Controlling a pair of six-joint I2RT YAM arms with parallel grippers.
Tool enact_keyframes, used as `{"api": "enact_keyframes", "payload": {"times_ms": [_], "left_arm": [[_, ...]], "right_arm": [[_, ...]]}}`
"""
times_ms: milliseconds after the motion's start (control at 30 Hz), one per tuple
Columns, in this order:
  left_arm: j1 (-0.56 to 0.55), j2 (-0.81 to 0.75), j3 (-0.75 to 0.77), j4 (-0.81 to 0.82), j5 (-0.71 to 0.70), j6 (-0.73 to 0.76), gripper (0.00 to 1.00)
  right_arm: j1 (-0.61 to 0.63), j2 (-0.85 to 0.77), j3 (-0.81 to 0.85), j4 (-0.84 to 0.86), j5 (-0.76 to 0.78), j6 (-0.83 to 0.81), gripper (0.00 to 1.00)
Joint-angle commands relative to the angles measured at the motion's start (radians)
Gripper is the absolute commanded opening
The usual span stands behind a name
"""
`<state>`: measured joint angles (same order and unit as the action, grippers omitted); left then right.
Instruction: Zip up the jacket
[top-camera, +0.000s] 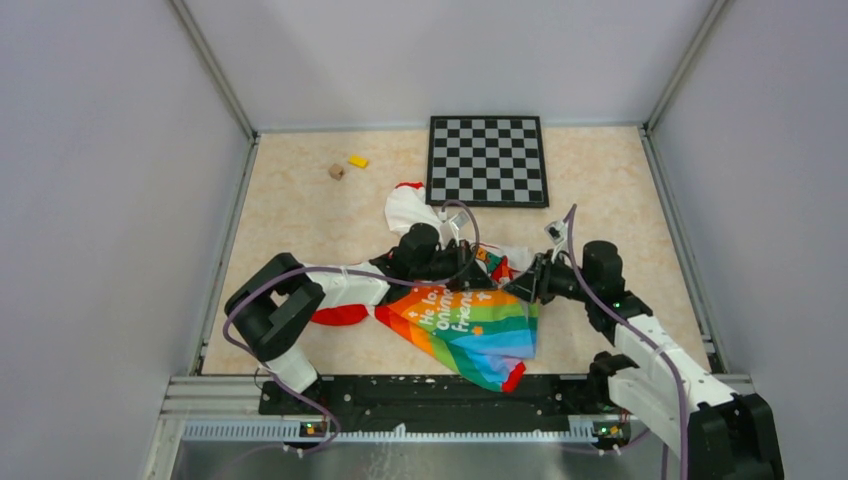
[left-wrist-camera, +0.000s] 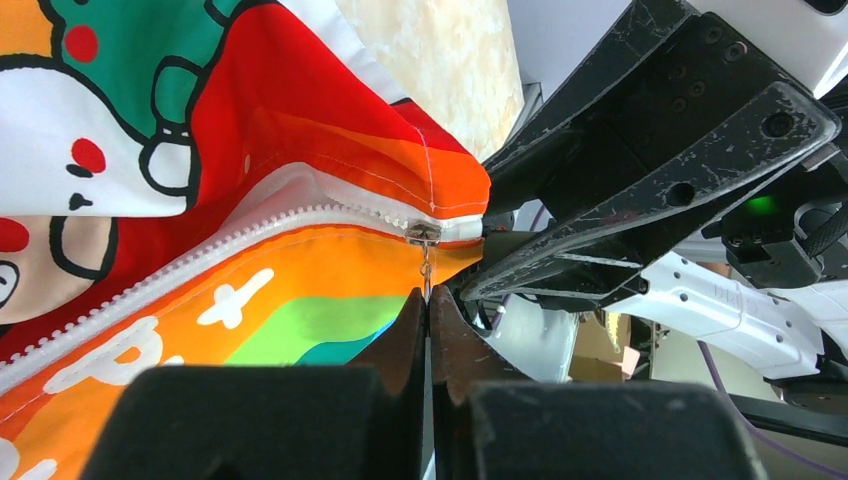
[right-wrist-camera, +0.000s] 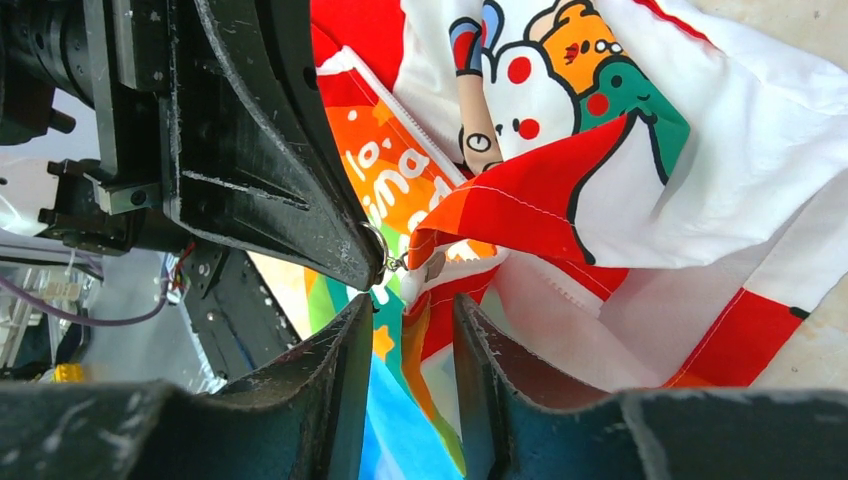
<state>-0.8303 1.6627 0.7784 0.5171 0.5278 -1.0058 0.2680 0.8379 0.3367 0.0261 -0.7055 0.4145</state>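
Note:
The jacket (top-camera: 470, 325) lies crumpled at the table's middle front, rainbow panel toward me, and also shows in the left wrist view (left-wrist-camera: 300, 130) and the right wrist view (right-wrist-camera: 620, 160). My left gripper (left-wrist-camera: 428, 303) is shut on the thin metal pull tab hanging from the zipper slider (left-wrist-camera: 423, 235) at the low end of the white zipper (left-wrist-camera: 200, 262). It also shows in the top view (top-camera: 487, 273). My right gripper (right-wrist-camera: 408, 318) is open, its fingers either side of the jacket's red-orange bottom edge right beside the slider. It also shows in the top view (top-camera: 522, 287).
A black-and-grey checkerboard (top-camera: 488, 160) lies at the back. A yellow block (top-camera: 357, 161) and a small brown cube (top-camera: 336, 171) sit at the back left. A black rail (top-camera: 440, 395) runs along the near edge. Grey walls enclose the table.

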Motion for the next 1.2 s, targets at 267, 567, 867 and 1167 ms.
{"api": "enact_keyframes", "payload": {"times_ms": [267, 567, 867, 1167], "left_arm": [[-0.016, 0.017, 0.039, 0.059, 0.016, -0.016, 0.0], [-0.027, 0.026, 0.038, 0.032, -0.024, -0.018, 0.0], [0.016, 0.089, 0.027, -0.115, -0.16, 0.053, 0.0], [0.028, -0.096, 0.04, -0.43, -0.342, 0.3, 0.0]], "right_arm": [[0.044, 0.023, 0.049, 0.018, 0.1, -0.042, 0.25], [0.061, 0.0, 0.047, 0.037, 0.198, 0.015, 0.0], [-0.122, -0.273, -0.138, 0.28, 0.171, 0.407, 0.0], [-0.174, -0.328, -0.132, 0.051, 0.255, 0.299, 0.0]]}}
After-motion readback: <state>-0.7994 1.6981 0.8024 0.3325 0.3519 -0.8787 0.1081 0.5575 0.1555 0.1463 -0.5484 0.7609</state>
